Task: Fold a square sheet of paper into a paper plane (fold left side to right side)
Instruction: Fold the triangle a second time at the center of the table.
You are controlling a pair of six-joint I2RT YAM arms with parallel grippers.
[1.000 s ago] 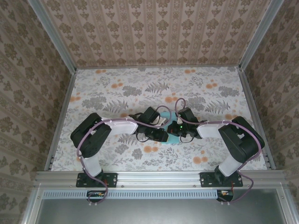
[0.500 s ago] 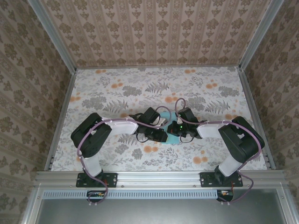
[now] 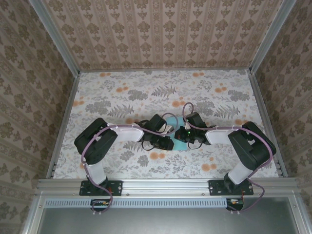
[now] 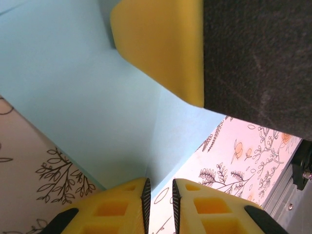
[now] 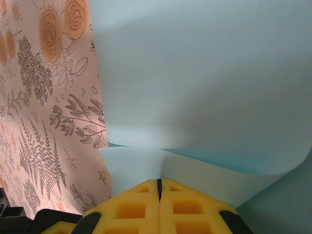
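— Little has moved since a second ago?
— Barely anything. From above, the left wrist has edged slightly leftward, and a bit more cyan shows on the far side of the two wrists. Otherwise both arms sit as they did.

— Start on the left, then.
— On the left gripper (image 4: pixel 161 187), the jaws stand a narrow slit apart and the tablecloth (image 4: pixel 234 161) shows through the slit. The tips sit right at a corner of the paper (image 4: pixel 73 97). I cannot tell that anything is caught between them.

— Where is the paper itself?
— It lies mid-table, nearer the arms than the far wall, squeezed between both wrists and partly folded. A crease (image 4: pixel 155 141) runs away from that corner, which points at the left tips. From above, I'd judge the long axis runs from the near rail toward the far wall. Which end is the nose, I cannot tell.

— And the right side?
— On the right gripper (image 5: pixel 160 183), the jaws are pressed flush together with the tips down on a lower layer. A flap (image 5: pixel 204 87) curls up loose just beyond them. Whether a layer is nipped in the seam is unclear.

— What worries you?
— That flap. It is bowed, not creased, so if the right tips lift it will likely spring back. Thin paper on smooth cloth could also skid if either arm pushes sideways, which would skew the fold. The fingers are also close enough to knock each other.
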